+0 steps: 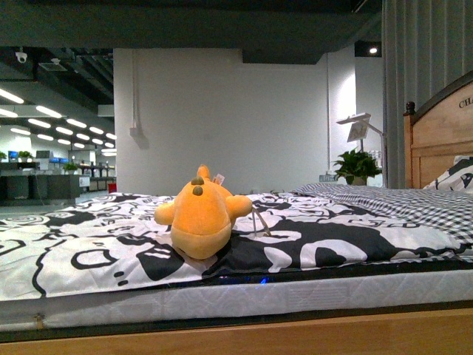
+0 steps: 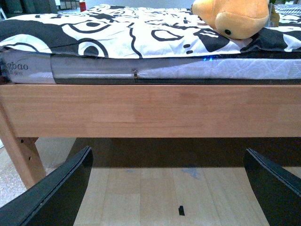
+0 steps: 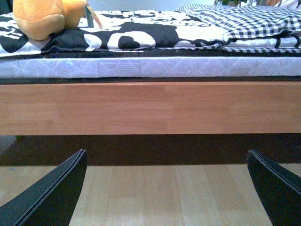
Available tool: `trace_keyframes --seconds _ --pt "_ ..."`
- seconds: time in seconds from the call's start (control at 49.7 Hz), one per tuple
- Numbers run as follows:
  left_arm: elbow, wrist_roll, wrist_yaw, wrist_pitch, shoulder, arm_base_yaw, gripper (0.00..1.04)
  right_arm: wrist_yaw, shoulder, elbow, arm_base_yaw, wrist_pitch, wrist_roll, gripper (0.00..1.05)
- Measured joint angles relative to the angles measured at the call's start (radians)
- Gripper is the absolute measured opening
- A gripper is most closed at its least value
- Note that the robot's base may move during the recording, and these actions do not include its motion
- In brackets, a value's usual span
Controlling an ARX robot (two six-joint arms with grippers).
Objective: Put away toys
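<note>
Bed quilt [image 1: 332, 237] | plush toy [image 1: 201, 218] lies near edge | left, right jaws spread, below it, well apart

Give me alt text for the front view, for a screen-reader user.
An orange-yellow plush toy lies on a black-and-white patterned bedspread, near its front edge. A checked blanket and a wooden headboard are at the right, with a potted plant further back.

Front: at sheet height, looking across the bed [image 1: 347, 222]. Wrists: lower, close, facing its wooden side rail [image 2: 150, 110]. Shared: near edge, plush toy [image 1: 201, 218].
</note>
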Motion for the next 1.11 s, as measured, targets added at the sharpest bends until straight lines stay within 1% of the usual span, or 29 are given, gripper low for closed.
trace_keyframes --seconds 1.107 --pt "0.000 0.000 -0.001 0.000 0.000 0.000 0.99 0.000 0.000 0.000 0.000 0.000 0.000 1.04"
